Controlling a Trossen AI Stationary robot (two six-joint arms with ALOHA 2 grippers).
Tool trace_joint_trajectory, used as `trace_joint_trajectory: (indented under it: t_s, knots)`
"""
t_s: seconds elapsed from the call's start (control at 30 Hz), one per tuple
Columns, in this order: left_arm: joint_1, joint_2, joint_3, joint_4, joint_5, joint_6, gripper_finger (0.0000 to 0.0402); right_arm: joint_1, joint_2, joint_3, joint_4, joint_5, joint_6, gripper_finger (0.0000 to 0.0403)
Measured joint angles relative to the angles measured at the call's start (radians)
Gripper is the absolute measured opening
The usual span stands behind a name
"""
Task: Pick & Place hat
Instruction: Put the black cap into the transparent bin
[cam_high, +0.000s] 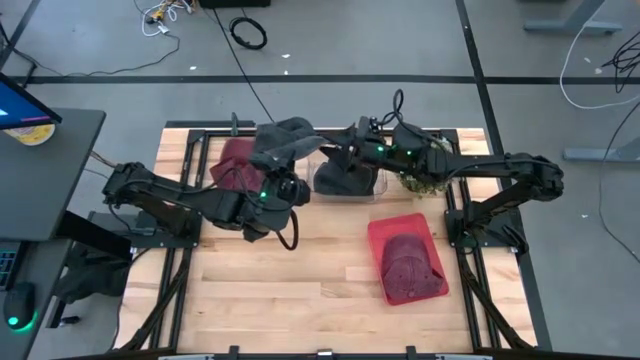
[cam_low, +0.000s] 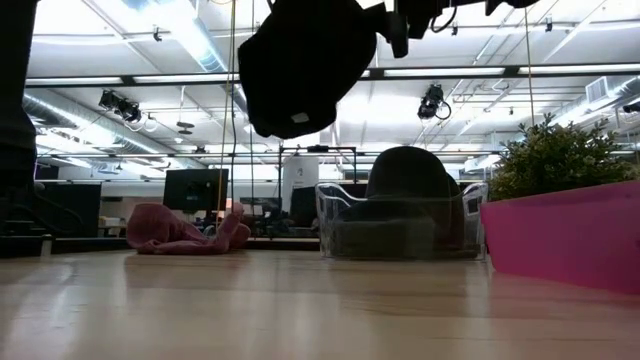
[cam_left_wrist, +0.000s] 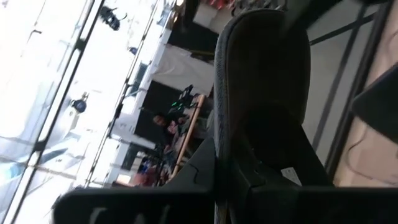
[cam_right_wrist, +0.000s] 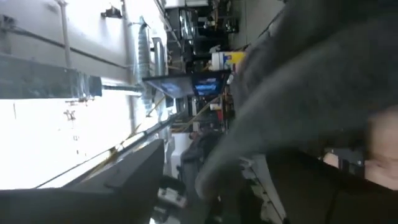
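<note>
Your left gripper (cam_high: 283, 160) clamps the grey hat (cam_high: 282, 140) aloft; placing it below remains.

A dark hat (cam_low: 305, 65) hangs in the air above the bench (cam_low: 300, 310), its top cut off by the picture's upper edge. Toward the bench's far edge stands a clear bin (cam_low: 400, 222) holding another dark hat (cam_low: 405, 172). A pink cloth (cam_low: 185, 230) lies apart from it. A pink bin (cam_low: 565, 235) stands nearer, with a green plant (cam_low: 555, 155) behind it.
</note>
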Motion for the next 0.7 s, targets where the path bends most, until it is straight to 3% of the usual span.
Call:
trace_joint_trajectory:
  t_s: [0.47,0.7]
  knots:
    - [0.001,-0.002,0.0,-0.002,0.056,0.001,0.0014,-0.023,-0.001,-0.001,-0.01,0.007,-0.054,0.0029]
    - [-0.002,-0.002,0.0,-0.004,0.097,-0.109,0.0061,-0.033,-0.003,-0.001,-0.006,0.004,-0.162,0.0009]
